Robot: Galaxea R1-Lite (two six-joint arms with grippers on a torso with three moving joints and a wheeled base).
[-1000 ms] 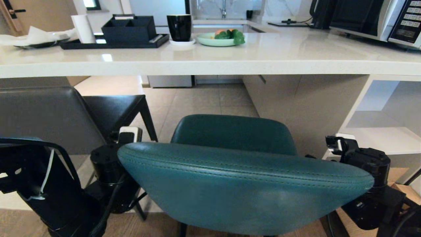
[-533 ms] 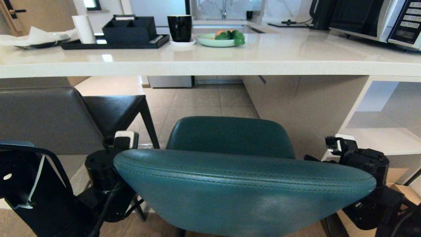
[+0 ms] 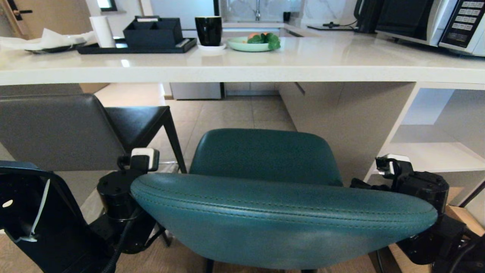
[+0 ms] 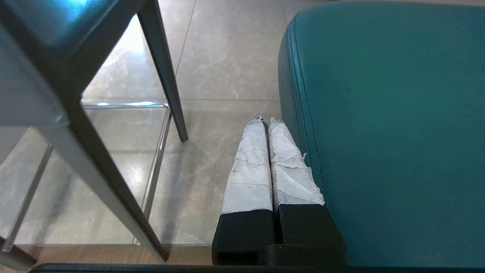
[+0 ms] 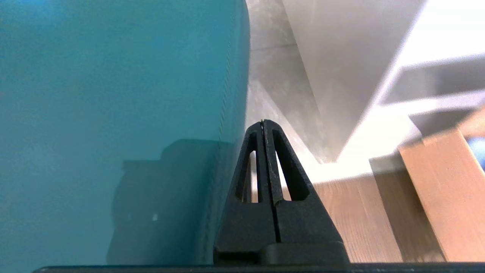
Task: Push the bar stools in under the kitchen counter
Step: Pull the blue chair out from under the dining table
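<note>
The teal bar stool (image 3: 284, 220) stands right before me, its curved back close and its seat (image 3: 265, 155) pointing at the kitchen counter (image 3: 242, 70). The grey bar stool (image 3: 57, 132) stands to its left, with its dark seat reaching towards the counter. My left gripper (image 4: 267, 120) is shut and empty, lying along the left edge of the teal back (image 4: 398, 132). My right gripper (image 5: 262, 122) is shut and empty against the right edge of that back (image 5: 113, 94). In the head view the back hides the left fingers; the right ones partly show.
On the counter stand a black tray with a caddy (image 3: 151, 32), a black cup (image 3: 208, 30), a green plate of food (image 3: 252, 43) and a microwave (image 3: 435, 21). White shelving (image 3: 428, 148) stands at the right under the counter. A grey stool leg (image 4: 166, 76) is near the left gripper.
The whole view has shifted a little as the camera moved away from the counter. Both grippers stay shut at the two edges of the teal back.
</note>
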